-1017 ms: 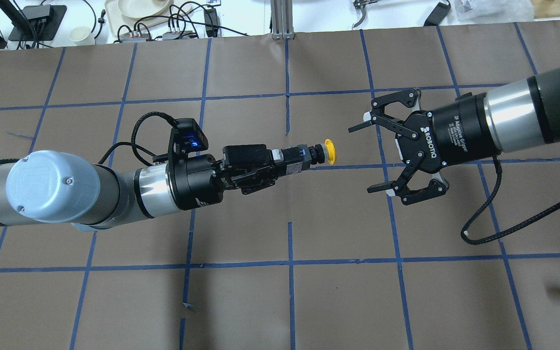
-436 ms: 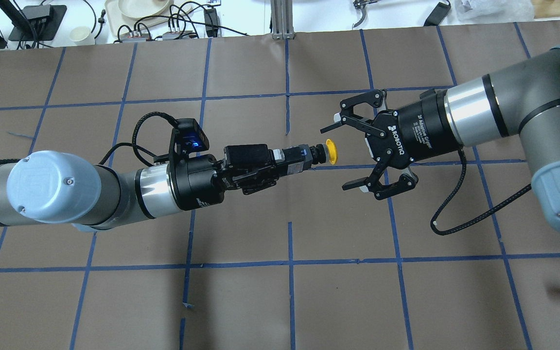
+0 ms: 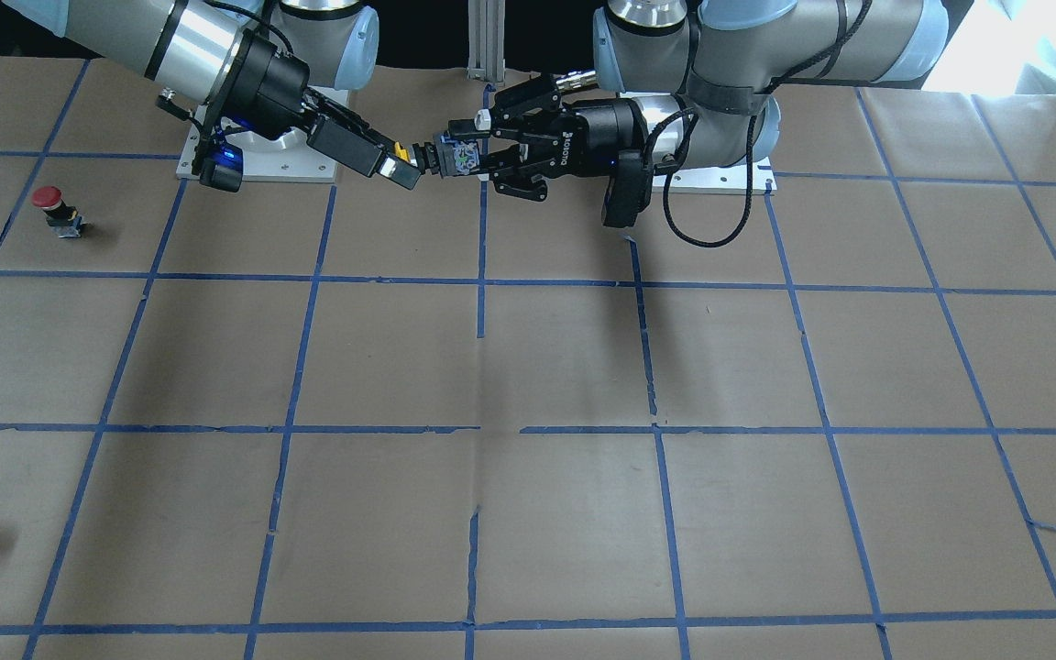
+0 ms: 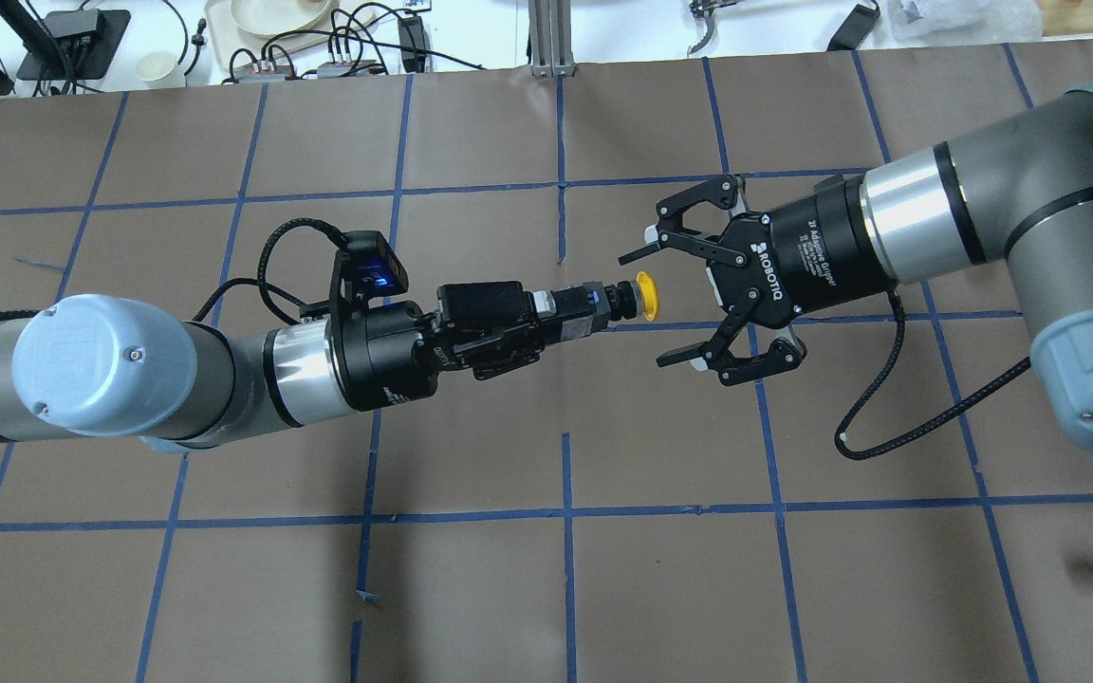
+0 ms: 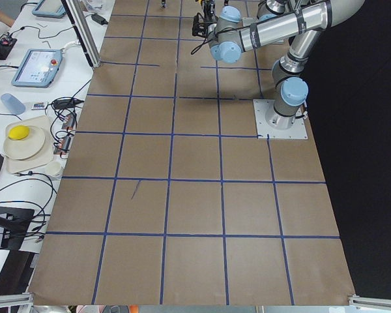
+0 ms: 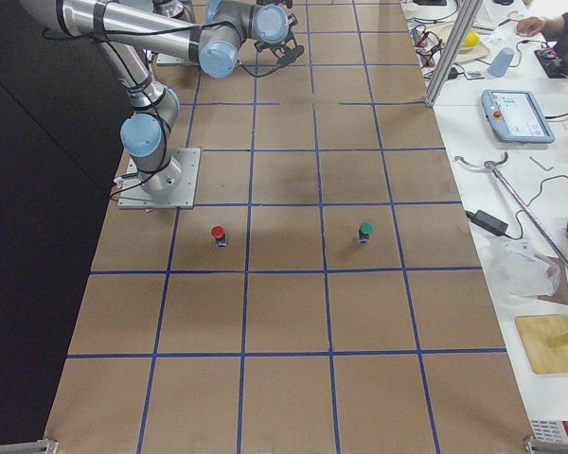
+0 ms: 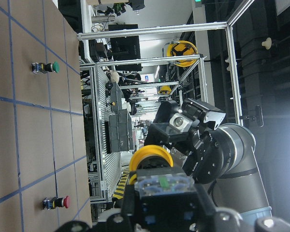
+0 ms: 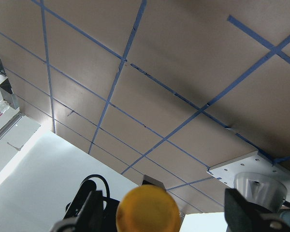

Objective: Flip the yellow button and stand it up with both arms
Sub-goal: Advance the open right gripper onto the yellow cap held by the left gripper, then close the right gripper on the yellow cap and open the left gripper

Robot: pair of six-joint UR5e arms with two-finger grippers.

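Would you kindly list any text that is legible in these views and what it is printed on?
"ROBOTIQ": white print on the right gripper body.
"Adaptive Gripper": on its collar; smaller lines beneath are unreadable.
Print on the left gripper: too small and foreshortened to read.

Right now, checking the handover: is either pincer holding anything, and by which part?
The left pincer holds the yellow button by its blocky body; the right pincer is open, gripping nothing.

right gripper (image 4: 643,309) body: "ROBOTIQ" | its collar: "Adaptive Gripper" (small, faint print)
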